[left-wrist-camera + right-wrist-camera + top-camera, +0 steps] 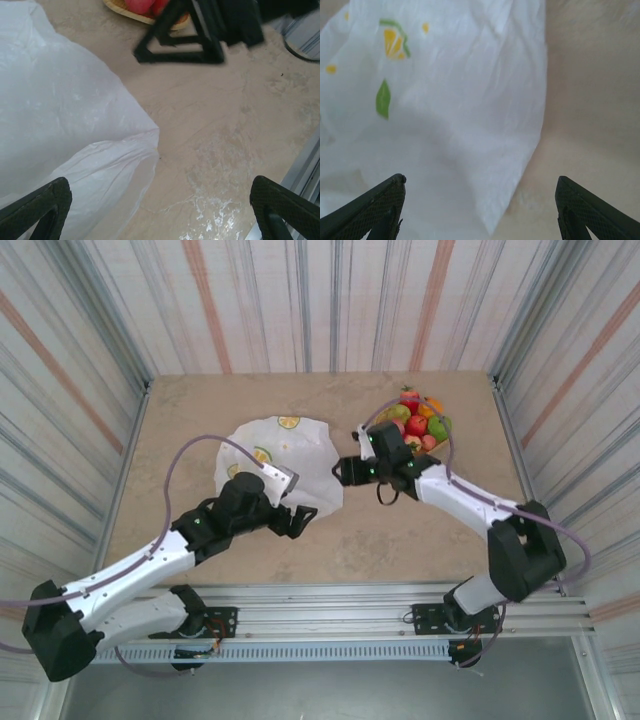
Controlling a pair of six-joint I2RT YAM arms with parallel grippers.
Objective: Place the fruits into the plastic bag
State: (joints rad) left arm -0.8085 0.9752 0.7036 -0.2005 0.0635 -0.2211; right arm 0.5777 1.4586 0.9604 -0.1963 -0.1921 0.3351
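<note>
The plastic bag [275, 455] is lying mid-table [200, 410], showing printed lemon slices and green leaves, while the fruits [418, 420] are sitting piled in the tan tray [122, 7] to its right. The left gripper [160, 200] and right gripper [480, 200] are both gaping wide above the bag's edge, gripping nothing.

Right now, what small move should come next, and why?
Probably lower the left tool to the near edge of the plastic bag: it and the right tool stand open above the bag, which lies flat, and the fruits sit in the tray.
</note>
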